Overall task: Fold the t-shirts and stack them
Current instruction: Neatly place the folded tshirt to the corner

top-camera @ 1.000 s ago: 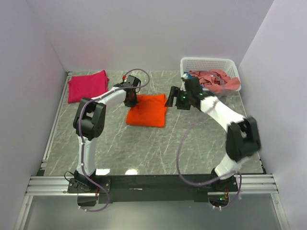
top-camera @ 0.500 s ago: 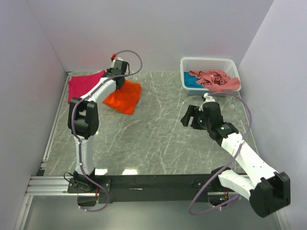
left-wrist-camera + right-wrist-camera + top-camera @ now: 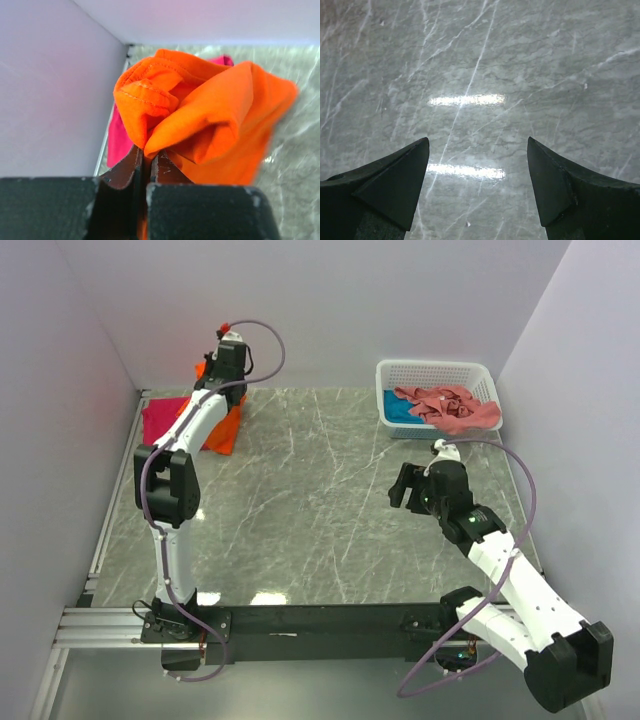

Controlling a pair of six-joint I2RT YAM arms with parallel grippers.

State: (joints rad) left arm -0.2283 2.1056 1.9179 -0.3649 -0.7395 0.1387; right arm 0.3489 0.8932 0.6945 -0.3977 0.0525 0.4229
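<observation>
Shirts [image 3: 452, 406] in basket [image 3: 430, 367], back right.

Orange t-shirt [image 3: 228, 426] bunched, hanging above folded magenta t-shirt [image 3: 158, 421], crumpled pink t-shirt [image 3: 456, 406] touching teal t-shirt [image 3: 399, 411]

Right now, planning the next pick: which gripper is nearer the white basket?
Right. The right gripper hovers open in front of the white basket; the left gripper holds the orange t-shirt at the far-left corner.

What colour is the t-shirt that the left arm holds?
Bright orange, plain with no pattern. The t-shirt shows best in the left wrist view.
</observation>
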